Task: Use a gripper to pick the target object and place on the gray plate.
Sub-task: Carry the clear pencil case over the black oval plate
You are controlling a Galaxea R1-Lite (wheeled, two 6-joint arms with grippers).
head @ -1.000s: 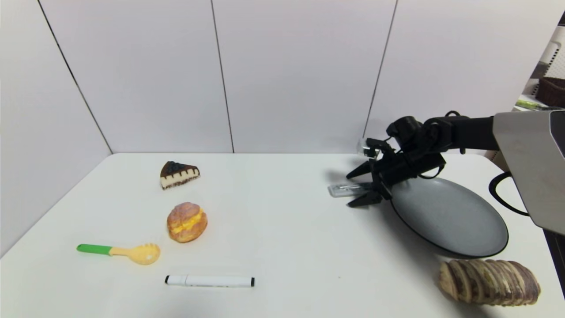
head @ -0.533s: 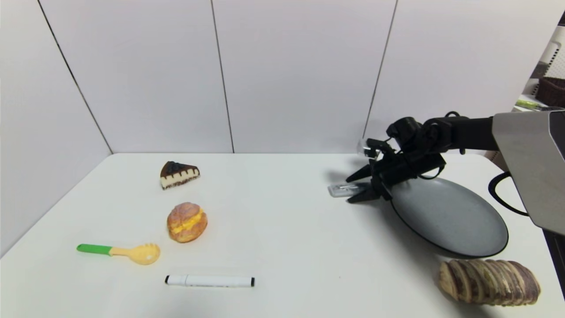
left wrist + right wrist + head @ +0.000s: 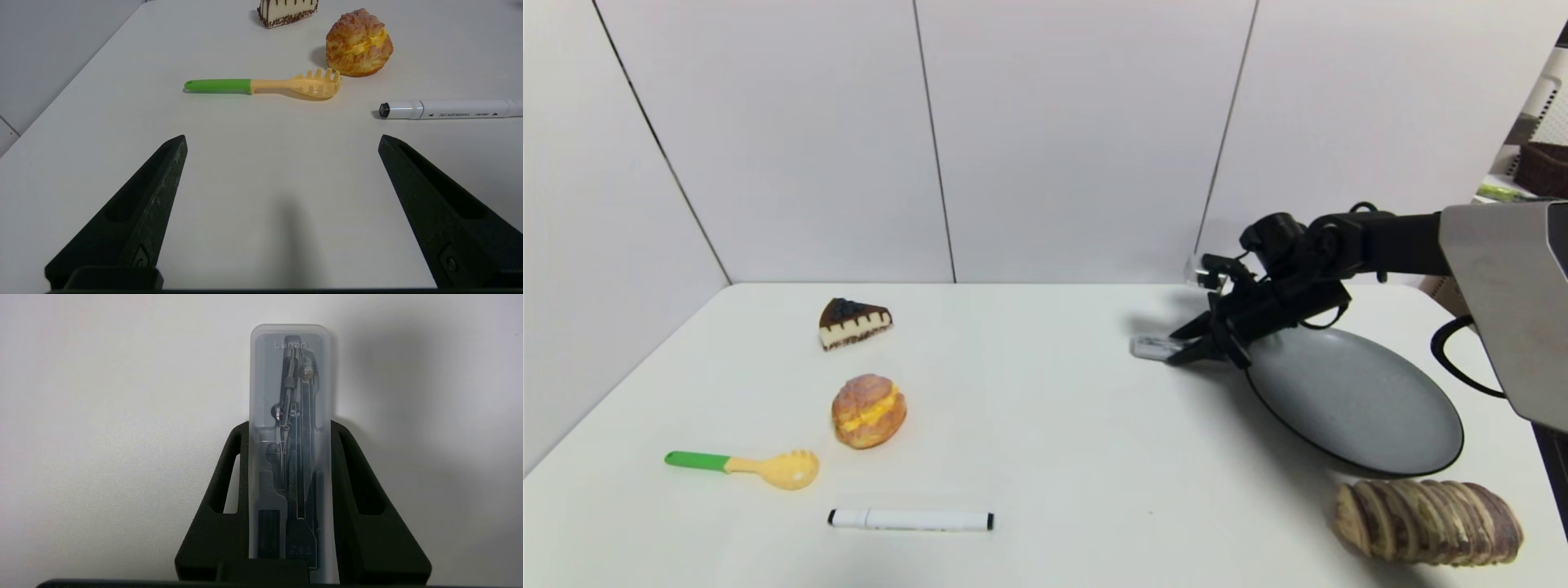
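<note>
The target object, a flat translucent case (image 3: 1150, 346) with dark drawing tools inside, lies at the table's far right, just left of the gray plate (image 3: 1356, 400). My right gripper (image 3: 1186, 346) is shut on it; in the right wrist view both black fingers press the long sides of the case (image 3: 290, 375), which sticks out ahead of the gripper (image 3: 289, 430). The case seems to rest on or just above the table. My left gripper (image 3: 282, 141) is open and empty over bare table at the near left, out of the head view.
A cake slice (image 3: 853, 322), a cream puff (image 3: 868, 410), a green-handled pasta spoon (image 3: 743, 465) and a white marker (image 3: 911, 519) lie on the left half. A sliced bread loaf (image 3: 1427, 520) sits near the front right corner. A black cable (image 3: 1454, 359) runs beside the plate.
My right gripper's fingers have closed from wide apart onto the sides of the case. The case has barely shifted. Nothing else has moved.
</note>
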